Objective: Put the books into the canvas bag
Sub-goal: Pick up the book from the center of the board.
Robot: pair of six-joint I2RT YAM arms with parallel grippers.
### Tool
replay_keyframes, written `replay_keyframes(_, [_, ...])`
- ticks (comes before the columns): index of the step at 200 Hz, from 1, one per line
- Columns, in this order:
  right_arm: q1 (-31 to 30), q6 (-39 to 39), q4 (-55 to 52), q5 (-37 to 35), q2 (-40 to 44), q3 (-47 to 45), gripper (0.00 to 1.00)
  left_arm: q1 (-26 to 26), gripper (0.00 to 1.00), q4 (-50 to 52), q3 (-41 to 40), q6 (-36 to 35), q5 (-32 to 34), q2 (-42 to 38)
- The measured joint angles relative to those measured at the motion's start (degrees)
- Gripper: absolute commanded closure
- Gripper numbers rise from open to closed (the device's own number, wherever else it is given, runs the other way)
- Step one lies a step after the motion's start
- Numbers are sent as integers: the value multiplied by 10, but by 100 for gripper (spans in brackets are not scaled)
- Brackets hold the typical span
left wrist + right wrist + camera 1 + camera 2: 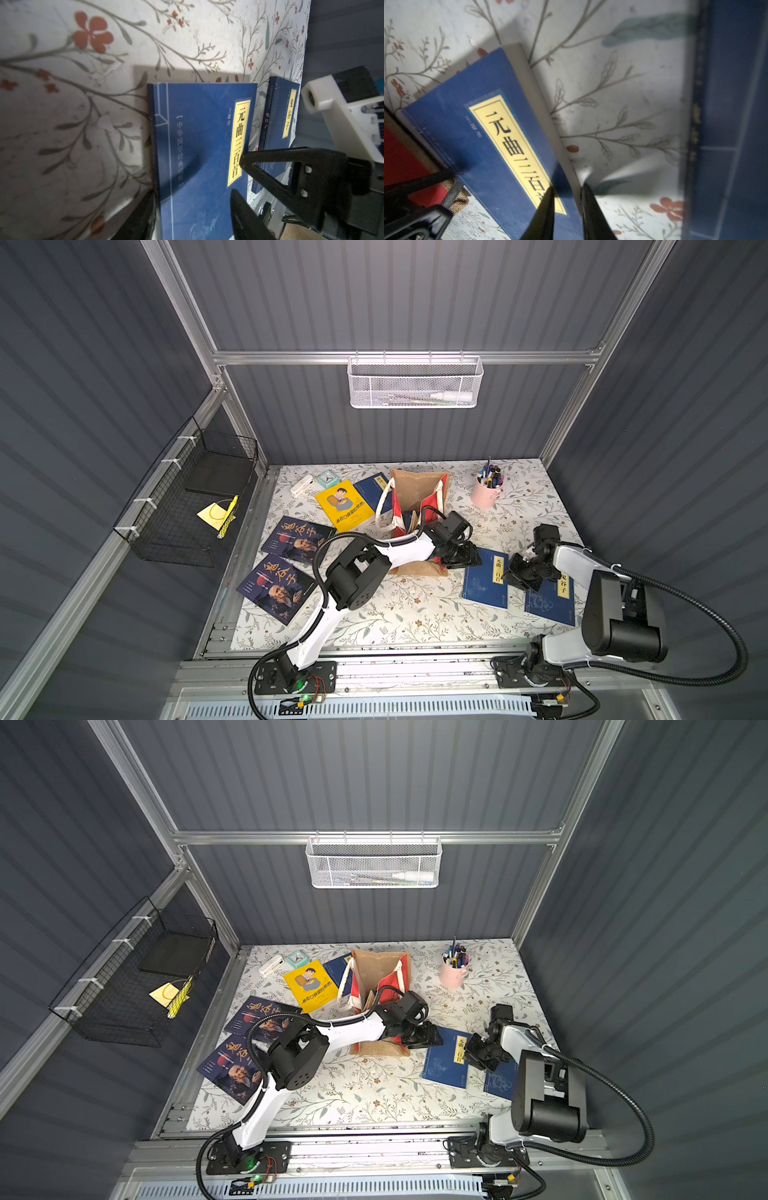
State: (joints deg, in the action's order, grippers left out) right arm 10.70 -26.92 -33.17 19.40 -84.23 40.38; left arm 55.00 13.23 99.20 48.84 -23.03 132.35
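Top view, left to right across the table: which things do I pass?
Near navy book → yellow cartoon book → canvas bag → pink pen cup → rightmost blue book.

White moulded links (409, 549) between bulky black joint housings (357, 580). Ribbed black cables (351, 534) running from black base plates (324, 672), a green light (300, 685) at the left one. Black wedge-shaped fingers (291, 166) on the left tool (239, 176), each fixed by silver screws (307, 170).

Rough burlap bag (415, 489), paper-covered blue book (484, 585)
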Motion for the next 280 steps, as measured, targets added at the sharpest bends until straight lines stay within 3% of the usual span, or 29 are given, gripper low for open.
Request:
replay_keyframes(76, [1,1,3,9,-2,0,82,-13,47,-66,-38,34,-33,-6])
replay_keyframes(98, [1,-2,5,11,-3,-1,71,-15,47,-71,-38,38,-41,-6])
replay_keyframes(114, [1,0,9,16,-3,-2,69,-16,49,-76,-38,40,-45,-6])
replay_keyframes(142, [2,-1,15,18,-2,-7,80,-16,58,-95,-38,44,-61,-7])
replay_keyframes(178, [-1,-1,38,44,-3,-16,81,-1,60,-116,-39,41,-95,-9])
replay_keyframes(233, [-3,-2,43,57,1,-18,76,8,97,-64,-38,2,-73,-17])
replay_keyframes(280, [-9,-14,-23,67,96,11,64,12,100,15,-23,-68,-21,-92])
